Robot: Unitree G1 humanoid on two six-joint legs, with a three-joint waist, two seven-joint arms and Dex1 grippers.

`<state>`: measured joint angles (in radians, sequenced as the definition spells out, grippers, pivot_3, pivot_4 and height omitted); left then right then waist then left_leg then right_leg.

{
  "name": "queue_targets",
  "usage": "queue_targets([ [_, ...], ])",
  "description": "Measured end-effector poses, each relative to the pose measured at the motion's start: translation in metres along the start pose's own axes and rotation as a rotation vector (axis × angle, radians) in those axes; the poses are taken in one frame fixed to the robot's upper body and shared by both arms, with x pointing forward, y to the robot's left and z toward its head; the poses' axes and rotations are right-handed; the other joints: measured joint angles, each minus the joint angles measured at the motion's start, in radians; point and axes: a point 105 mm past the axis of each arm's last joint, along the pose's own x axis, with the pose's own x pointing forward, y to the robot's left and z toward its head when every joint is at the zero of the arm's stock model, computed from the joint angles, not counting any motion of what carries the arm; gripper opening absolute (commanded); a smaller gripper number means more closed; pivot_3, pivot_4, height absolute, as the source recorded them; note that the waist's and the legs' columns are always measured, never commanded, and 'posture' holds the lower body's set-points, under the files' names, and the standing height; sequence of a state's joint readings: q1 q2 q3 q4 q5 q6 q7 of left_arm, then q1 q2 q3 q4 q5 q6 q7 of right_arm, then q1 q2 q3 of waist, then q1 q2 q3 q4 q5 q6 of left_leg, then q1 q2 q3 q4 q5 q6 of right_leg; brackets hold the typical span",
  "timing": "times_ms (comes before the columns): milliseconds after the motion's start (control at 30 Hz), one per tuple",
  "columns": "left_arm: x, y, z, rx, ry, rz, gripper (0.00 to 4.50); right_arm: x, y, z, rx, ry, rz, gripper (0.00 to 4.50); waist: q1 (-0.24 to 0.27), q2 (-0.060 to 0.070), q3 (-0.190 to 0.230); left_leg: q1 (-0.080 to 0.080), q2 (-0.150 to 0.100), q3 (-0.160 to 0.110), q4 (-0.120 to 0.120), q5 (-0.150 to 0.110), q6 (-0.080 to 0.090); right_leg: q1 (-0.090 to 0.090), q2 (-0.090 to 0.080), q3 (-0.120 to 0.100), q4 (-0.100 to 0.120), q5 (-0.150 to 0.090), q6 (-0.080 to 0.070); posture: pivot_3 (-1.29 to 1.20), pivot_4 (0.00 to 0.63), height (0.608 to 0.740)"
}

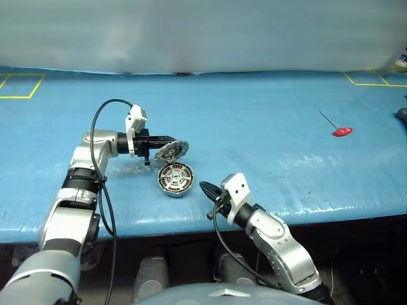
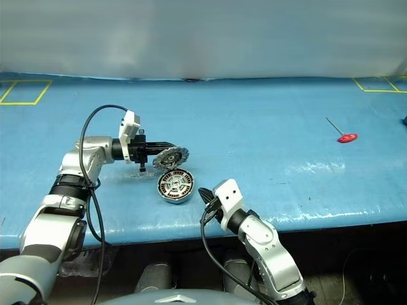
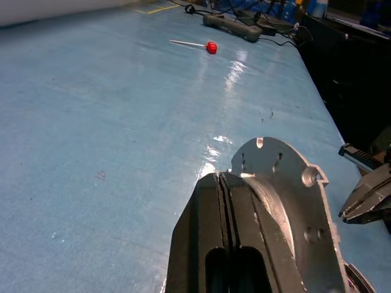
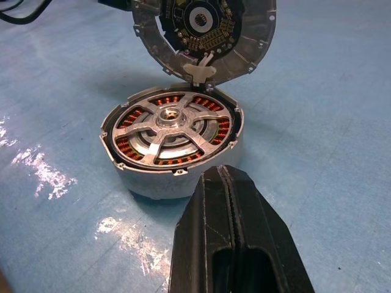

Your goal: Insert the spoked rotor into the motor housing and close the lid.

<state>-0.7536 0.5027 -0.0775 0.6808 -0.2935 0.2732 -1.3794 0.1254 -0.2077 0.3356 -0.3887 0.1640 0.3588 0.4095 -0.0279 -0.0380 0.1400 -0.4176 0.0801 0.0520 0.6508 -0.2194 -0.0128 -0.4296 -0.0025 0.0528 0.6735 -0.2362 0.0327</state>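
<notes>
- motor housing [image 4: 174, 152] sits on blue table [image 1: 267, 152], near front edge, open side up
- spoked rotor [image 4: 168, 128] already seated inside, copper coils visible around it
- lid [image 4: 204, 36] raised on its hinge, tilted up at housing's far edge, not closed
- left gripper [image 1: 166, 141] fingers pressed together, tips against lid's outer face, gripping nothing
- right gripper [image 1: 205, 187] fingers together, empty, just beside housing
- red-handled tool [image 1: 342, 131] well apart on the right

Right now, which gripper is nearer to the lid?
Left. The left gripper, shut, is right at the raised lid from its left. The right gripper, shut, waits apart, on the near right of the motor housing.
</notes>
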Motion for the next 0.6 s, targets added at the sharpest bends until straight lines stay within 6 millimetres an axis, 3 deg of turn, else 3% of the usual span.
queue_targets([
  [267, 0.002, -0.008, -0.001, 0.001, 0.028, -0.06, 0.03, 0.002, 0.0, 0.0, -0.002, -0.001, 0.003, 0.0, 0.0, 0.0, 0.0, 0.0, 0.0, 0.0, 0.0, 0.0, 0.0, 0.0, 0.0, 0.0, 0.0, 0.0, 0.0, 0.0, 0.15, 0.74],
  [600, 0.01, -0.032, -0.017, 0.003, 0.095, -0.164, 0.03, 0.004, -0.002, -0.001, 0.001, 0.004, 0.0, 0.0, 0.001, 0.0, 0.0, 0.0, 0.0, 0.0, 0.001, 0.0, 0.0, 0.0, 0.0, 0.0, 0.0, 0.0, 0.0, 0.0, 0.15, 0.74],
])
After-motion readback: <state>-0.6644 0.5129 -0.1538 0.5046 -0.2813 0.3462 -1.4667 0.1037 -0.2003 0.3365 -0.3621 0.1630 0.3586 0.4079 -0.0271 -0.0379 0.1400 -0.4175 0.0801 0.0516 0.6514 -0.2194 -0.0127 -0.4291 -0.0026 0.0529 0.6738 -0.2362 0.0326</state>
